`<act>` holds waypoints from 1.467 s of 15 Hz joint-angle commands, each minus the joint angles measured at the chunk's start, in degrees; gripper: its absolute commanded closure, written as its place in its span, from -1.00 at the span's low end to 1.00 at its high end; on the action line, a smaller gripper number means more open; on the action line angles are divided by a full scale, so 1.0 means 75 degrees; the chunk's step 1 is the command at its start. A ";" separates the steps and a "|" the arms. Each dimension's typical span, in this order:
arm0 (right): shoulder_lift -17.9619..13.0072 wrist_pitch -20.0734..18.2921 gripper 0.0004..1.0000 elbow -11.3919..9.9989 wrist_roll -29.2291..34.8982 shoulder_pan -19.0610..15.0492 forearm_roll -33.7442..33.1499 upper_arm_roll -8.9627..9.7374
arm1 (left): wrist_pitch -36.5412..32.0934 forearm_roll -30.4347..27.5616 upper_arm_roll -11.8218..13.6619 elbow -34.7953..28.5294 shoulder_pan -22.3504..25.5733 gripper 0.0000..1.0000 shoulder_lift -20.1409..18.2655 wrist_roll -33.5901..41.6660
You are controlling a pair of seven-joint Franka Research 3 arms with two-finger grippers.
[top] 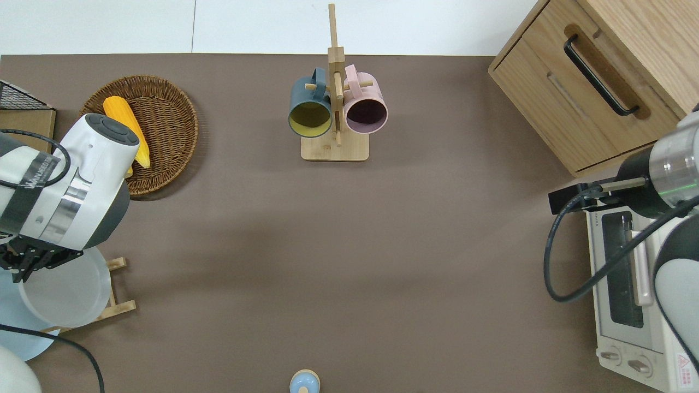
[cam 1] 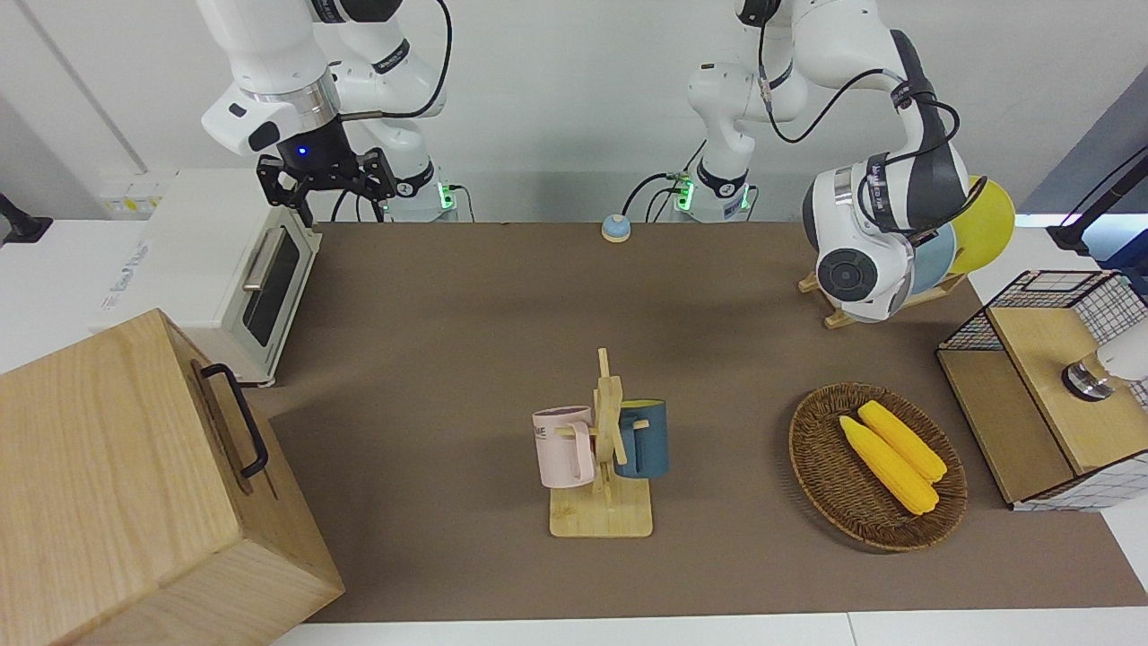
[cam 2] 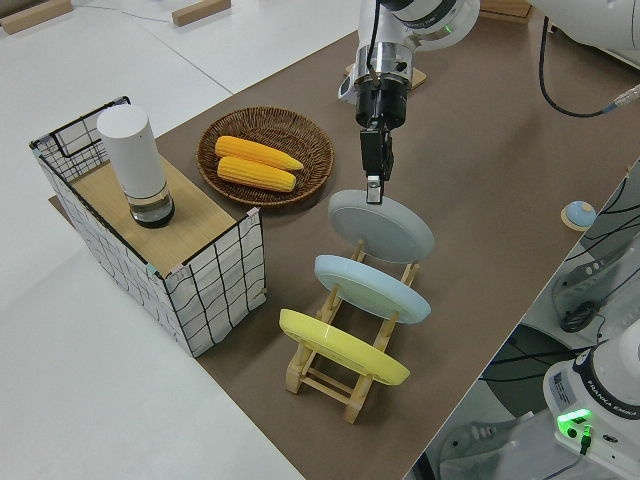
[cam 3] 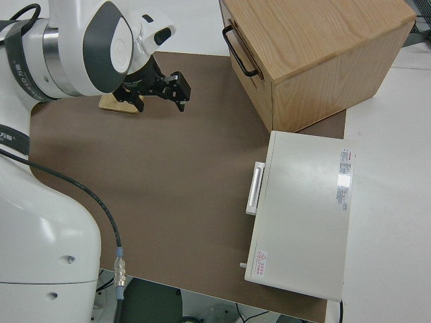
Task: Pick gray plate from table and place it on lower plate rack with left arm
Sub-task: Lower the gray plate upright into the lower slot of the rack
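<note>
The gray plate [cam 2: 382, 225] leans in the slot of the lower plate rack [cam 2: 330, 375] that lies farthest from the robots, at the left arm's end of the table [top: 349, 245]. My left gripper [cam 2: 374, 190] comes down onto the plate's upper rim and is shut on it. From overhead the gray plate [top: 65, 286] shows under the left gripper [top: 19, 267]. A light blue plate [cam 2: 372, 288] and a yellow plate [cam 2: 343, 347] fill the slots nearer to the robots. The arm hides the gray plate in the front view. My right gripper [cam 1: 327, 179] is parked and open.
A wicker basket [cam 1: 812, 449] with two corn cobs lies farther from the robots than the rack. A wire crate [cam 2: 215, 270] holds a white cylinder. A wooden mug stand [cam 1: 603, 449] with two mugs stands mid-table. A toaster oven [cam 1: 233, 269] and wooden cabinet [cam 1: 134, 484] are at the right arm's end.
</note>
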 commanded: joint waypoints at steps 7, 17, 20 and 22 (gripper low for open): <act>-0.0009 -0.0108 -0.97 0.0069 0.0093 -0.0142 -0.0012 0.0131 | 0.0023 -0.0599 0.0079 -0.0193 -0.0029 0.58 -0.0016 -0.0031; -0.0009 -0.0108 -0.97 0.0069 0.0093 -0.0142 -0.0012 0.0131 | 0.0023 -0.0681 0.0032 -0.0111 -0.0005 -0.84 -0.0039 0.0027; -0.0009 -0.0108 -0.97 0.0069 0.0093 -0.0142 -0.0012 0.0131 | 0.0046 -0.1277 0.0055 0.0321 0.0018 -1.00 -0.0063 0.0086; -0.0020 -0.0108 -0.97 0.0069 0.0093 -0.0142 -0.0012 0.0131 | 0.0081 -0.1932 0.0067 0.0754 0.0030 -1.00 -0.0063 0.0063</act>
